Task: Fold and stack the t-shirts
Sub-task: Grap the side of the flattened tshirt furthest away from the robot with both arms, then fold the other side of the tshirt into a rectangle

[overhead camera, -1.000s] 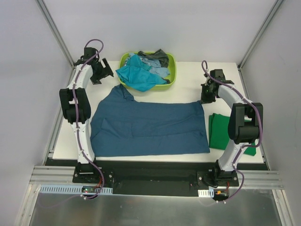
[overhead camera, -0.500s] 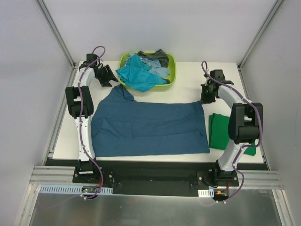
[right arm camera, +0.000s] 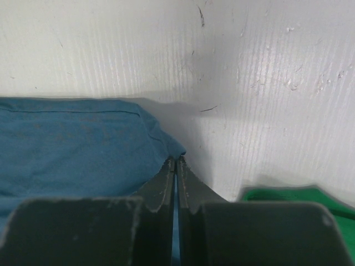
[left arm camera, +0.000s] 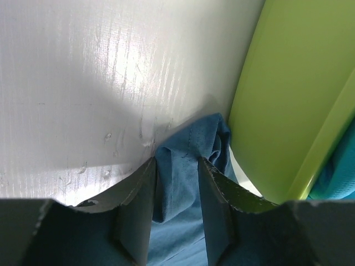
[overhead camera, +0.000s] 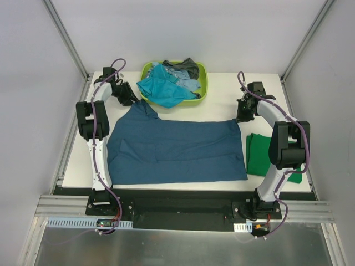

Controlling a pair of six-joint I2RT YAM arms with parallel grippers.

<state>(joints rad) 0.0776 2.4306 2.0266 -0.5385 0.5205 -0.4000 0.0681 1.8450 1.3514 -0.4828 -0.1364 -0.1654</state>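
Both arms are out at the far edge of the dark blue t-shirt [overhead camera: 177, 149], which lies spread flat on the table [overhead camera: 266, 88], so this is the start of a fold.

The right gripper [overhead camera: 242, 115] is down on the shirt's far right corner. Its fingers are pressed together, a sliver of blue shows in the seam between them, and I read that as a pinch on the cloth.

The left gripper [overhead camera: 128, 97] sits at the opposite far corner. In the wrist view its fingers [left arm camera: 136, 205] are apart, straddling a bunched ridge of blue cloth. They look to touch it on both sides, but I judge it isn't squeezed yet. The lime-green basket [left arm camera: 288, 100] stands just to the right of those fingers, very close.

The folded green t-shirt [overhead camera: 258, 158] lies on the near side of the right gripper, beside that arm. The teal t-shirt [overhead camera: 163, 88] and the other shirts are heaped in the basket, waiting.

Next, as I see it, the left fingers close on that ridge. Then both corners lift together and carry toward the near hem at an even pace, so the fold lands square. Watch the basket wall, since a sideways drift there could snag.
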